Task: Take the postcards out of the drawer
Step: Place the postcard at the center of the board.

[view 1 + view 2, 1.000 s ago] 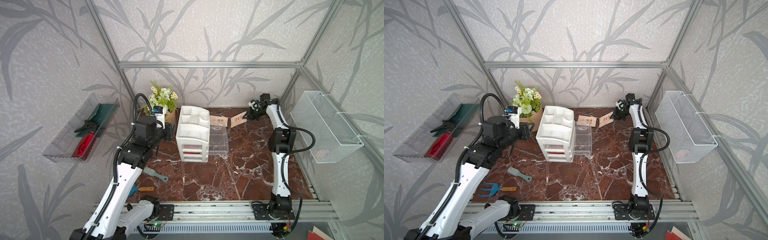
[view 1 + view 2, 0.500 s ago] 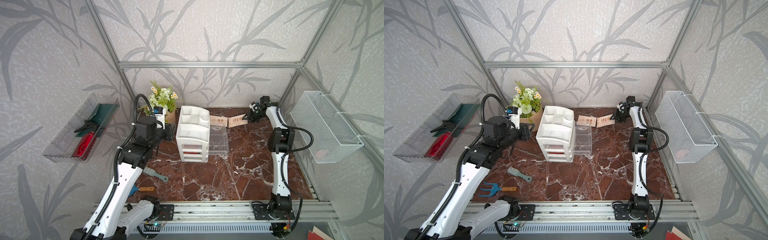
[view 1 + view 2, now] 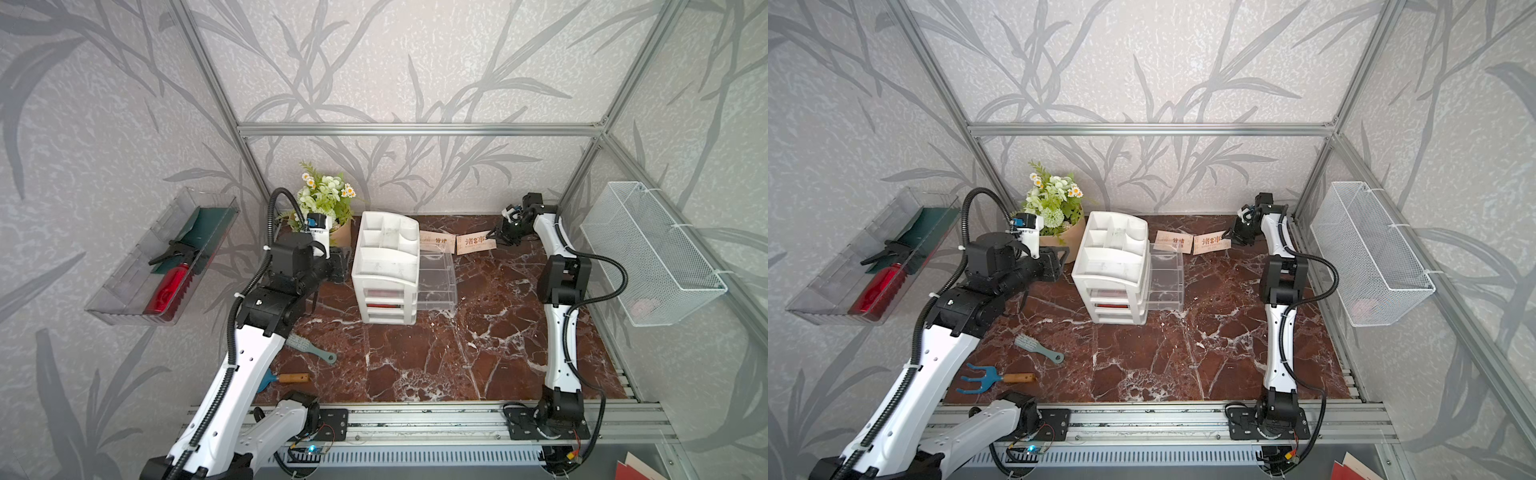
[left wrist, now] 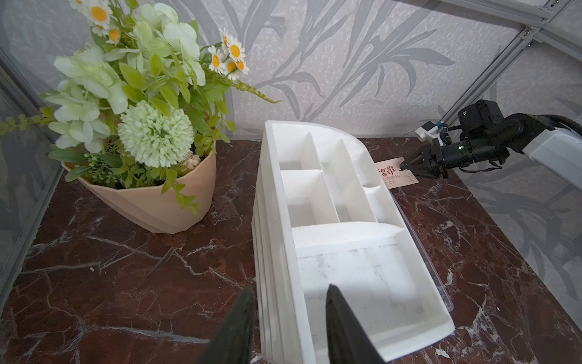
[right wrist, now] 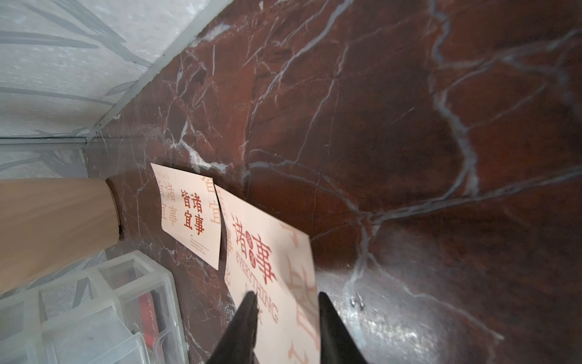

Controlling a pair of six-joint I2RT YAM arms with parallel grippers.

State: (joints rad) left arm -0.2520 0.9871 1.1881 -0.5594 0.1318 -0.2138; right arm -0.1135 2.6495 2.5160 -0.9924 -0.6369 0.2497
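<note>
Two cream postcards lie flat side by side on the marble to the right of the organizer, near the back: one (image 3: 436, 241) (image 5: 189, 217) nearer it, the other (image 3: 476, 243) (image 5: 274, 268) further right. My right gripper (image 3: 492, 237) (image 5: 285, 294) hovers open over that second card's outer end, and the card shows between its fingers. A clear drawer (image 3: 438, 274) (image 5: 104, 299) stands pulled out to the right of the white organizer (image 3: 386, 257). Something red (image 3: 384, 293) (image 5: 147, 312) shows inside the drawer stack. My left gripper (image 4: 289, 288) (image 3: 347, 264) is open, held up to the left of the organizer.
A flower pot (image 3: 328, 208) stands just left of the organizer at the back. A grey brush (image 3: 309, 347) and a blue hand rake (image 3: 984, 378) lie at the front left. A clear bin (image 3: 166, 270) hangs on the left wall and a wire basket (image 3: 648, 253) on the right wall.
My right gripper brought the raised cream card down onto the marble beside the other card and opened. The left arm has not moved.
</note>
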